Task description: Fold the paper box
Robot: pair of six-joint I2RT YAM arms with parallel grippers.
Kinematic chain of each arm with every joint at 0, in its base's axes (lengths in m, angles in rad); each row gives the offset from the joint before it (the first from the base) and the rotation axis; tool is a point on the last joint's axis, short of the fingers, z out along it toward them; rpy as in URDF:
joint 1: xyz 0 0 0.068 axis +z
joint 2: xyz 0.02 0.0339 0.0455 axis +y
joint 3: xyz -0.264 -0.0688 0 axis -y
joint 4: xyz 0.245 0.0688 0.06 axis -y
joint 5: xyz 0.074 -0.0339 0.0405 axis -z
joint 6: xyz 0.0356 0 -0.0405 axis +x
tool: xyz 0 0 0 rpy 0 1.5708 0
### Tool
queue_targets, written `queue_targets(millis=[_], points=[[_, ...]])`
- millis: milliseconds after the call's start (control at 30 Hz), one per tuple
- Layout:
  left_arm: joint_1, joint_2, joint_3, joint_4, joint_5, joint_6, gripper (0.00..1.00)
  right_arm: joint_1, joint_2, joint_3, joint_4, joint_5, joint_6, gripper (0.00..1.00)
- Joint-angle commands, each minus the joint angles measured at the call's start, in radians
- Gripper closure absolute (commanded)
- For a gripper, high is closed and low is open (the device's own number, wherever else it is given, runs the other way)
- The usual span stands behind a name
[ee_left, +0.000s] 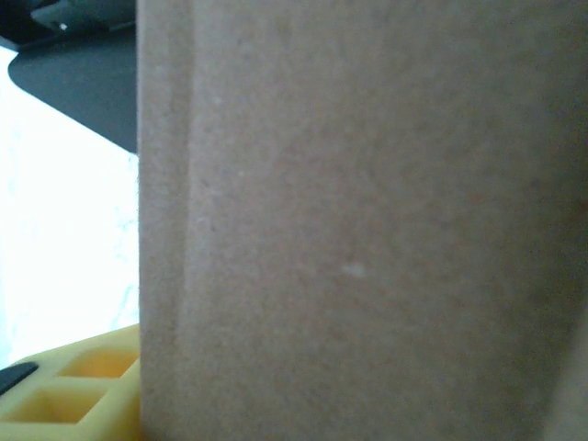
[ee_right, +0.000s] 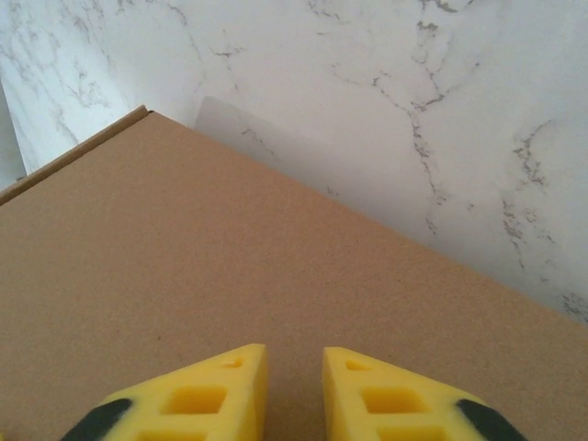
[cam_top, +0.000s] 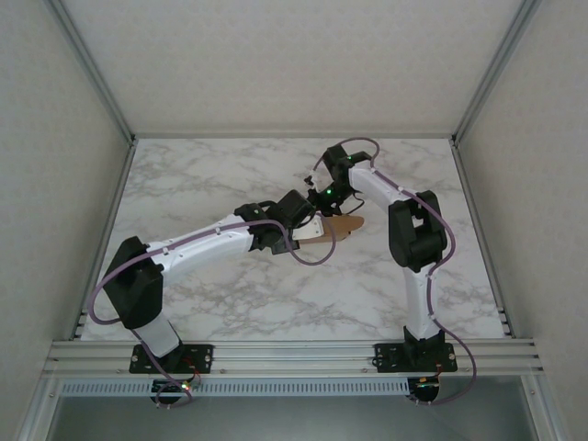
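Plain brown box (cam_top: 342, 230) lies near the centre of the desk (cam_top: 211, 175), a bit toward 3 o'clock, between both arms. At its 9 o'clock end is the left tool (cam_top: 312, 222). In the left wrist view the cardboard stands close up across the lens, with one yellow finger (ee_left: 87, 390) at 7 o'clock beside its edge. Cannot tell whether the left tool grips or how wide it stands.

At the box's 11 o'clock edge is the right tool (cam_top: 331, 211). In the right wrist view two yellow fingers (ee_right: 211, 395) sit at 6 o'clock, a narrow gap between them with the cardboard face seen through it: slightly apart, clamping nothing. Cannot tell if the tips touch the face. A box corner shows at 10 o'clock, with marble desk beyond from 12 to 3 o'clock.
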Motion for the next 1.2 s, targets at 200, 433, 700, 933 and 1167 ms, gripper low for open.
queue_targets(millis=[200,433,700,933,1167], points=[[0.033,-0.026,0.037,0.006,0.043,-0.051,0.51,0.021,0.110,0.028,-0.149,0.089,-0.065,0.67],[0.037,-0.061,0.038,0.017,0.032,-0.045,0.52,0.055,0.095,-0.005,-0.136,0.105,-0.072,0.66],[0.056,-0.078,0.019,0.058,0.029,-0.045,0.51,0.102,0.063,-0.039,-0.195,0.084,-0.085,0.70],[0.076,-0.080,-0.019,0.107,0.011,-0.039,0.50,0.108,-0.023,-0.100,-0.184,0.072,-0.057,0.72],[0.092,0.020,0.024,0.104,0.006,-0.041,0.48,0.108,0.000,-0.077,-0.189,0.052,-0.050,0.69]])
